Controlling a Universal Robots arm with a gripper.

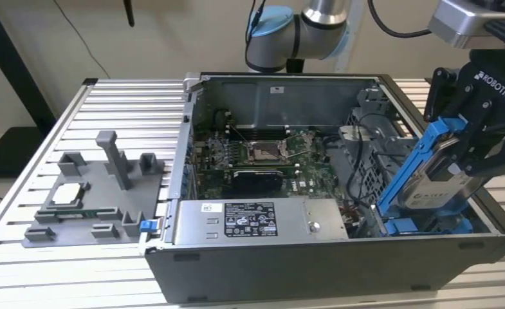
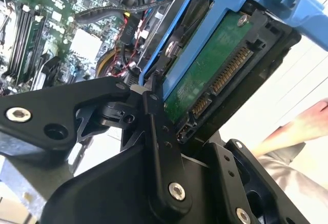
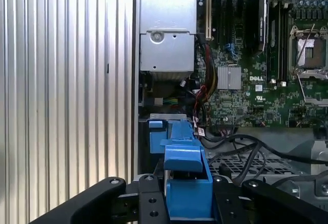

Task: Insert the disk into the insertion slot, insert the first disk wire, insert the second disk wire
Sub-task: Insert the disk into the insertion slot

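In the exterior view the disk (image 1: 445, 177) hangs tilted and nearly on edge over the right end of the open computer case, silver with a white label in its bright blue carrier. My gripper (image 1: 477, 161) is shut on it from above and from the exterior view's right. The disk's lower end reaches down toward the insertion slot (image 1: 424, 226), a grey bay with blue tabs at the case's near right corner. The second wrist view shows the disk's green circuit board (image 2: 205, 75) and connector between my gripper (image 2: 189, 131). The first wrist view shows the blue carrier (image 3: 184, 167) held in the gripper (image 3: 189, 203).
The silver power supply box (image 1: 261, 219) lies along the case's front, with the motherboard (image 1: 261, 154) behind it. Black cables (image 1: 364, 161) loop beside the bay. A grey fixture (image 1: 98, 193) stands on the slatted table at the exterior view's left. A person's arm (image 2: 292, 137) is nearby.
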